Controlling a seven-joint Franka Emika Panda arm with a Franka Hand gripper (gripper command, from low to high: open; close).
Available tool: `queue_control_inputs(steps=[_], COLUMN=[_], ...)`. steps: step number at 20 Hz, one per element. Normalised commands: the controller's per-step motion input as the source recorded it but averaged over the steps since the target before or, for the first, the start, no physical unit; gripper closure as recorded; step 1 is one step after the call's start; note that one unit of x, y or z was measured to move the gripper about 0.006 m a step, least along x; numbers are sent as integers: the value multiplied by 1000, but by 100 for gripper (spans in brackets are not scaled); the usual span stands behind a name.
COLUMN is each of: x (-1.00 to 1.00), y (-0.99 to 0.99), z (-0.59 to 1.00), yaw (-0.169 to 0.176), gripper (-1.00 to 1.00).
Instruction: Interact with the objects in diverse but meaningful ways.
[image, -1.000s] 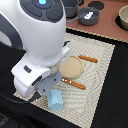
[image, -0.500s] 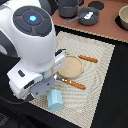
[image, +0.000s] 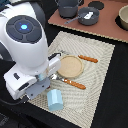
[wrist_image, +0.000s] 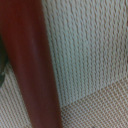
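Even, soft light in the exterior view, faint shadows, slightly grainy. The wrist view is heavily blurred, the dark red sausage (wrist_image: 30, 65) out of focus.

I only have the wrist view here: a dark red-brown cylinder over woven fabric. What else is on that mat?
Observer: A tan round plate sits mid-mat in the exterior view.
Operator: Any cutlery?
Observer: Two orange-handled utensils flank the plate.
Operator: Any other toys?
Observer: A pale blue block lies near the mat's front edge, beside the arm.
Operator: Is the gripper closed?
Observer: Cannot tell; the arm's body hides it.
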Motion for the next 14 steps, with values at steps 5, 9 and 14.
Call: queue_control_inputs(steps=[5, 9, 14], x=[-337, -302, -262], y=[65, 81, 88], z=[-269, -258, -185], yaw=[-41, -37, -37], gripper=[100, 100, 100])
